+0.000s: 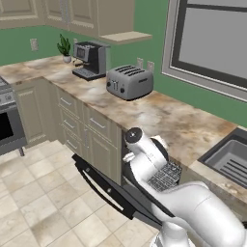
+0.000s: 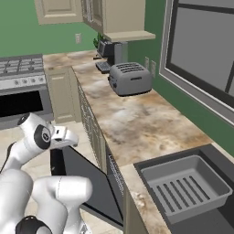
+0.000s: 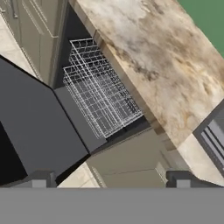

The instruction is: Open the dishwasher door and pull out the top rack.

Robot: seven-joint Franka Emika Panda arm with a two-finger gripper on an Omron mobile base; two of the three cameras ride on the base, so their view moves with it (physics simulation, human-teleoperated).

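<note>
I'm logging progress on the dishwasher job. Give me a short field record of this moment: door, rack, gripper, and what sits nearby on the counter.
dishwasher door: swung down, open, its bar handle at the outer edge
top rack: wire basket visible in the opening under the counter edge; how far out it sits is hard to judge
gripper: fingers apart, holding nothing, above the open door and facing the rack
counter: toaster and coffee machine on it
sink: ribbed basin beside the dishwasher
next step: likely reaching for the rack front
</note>
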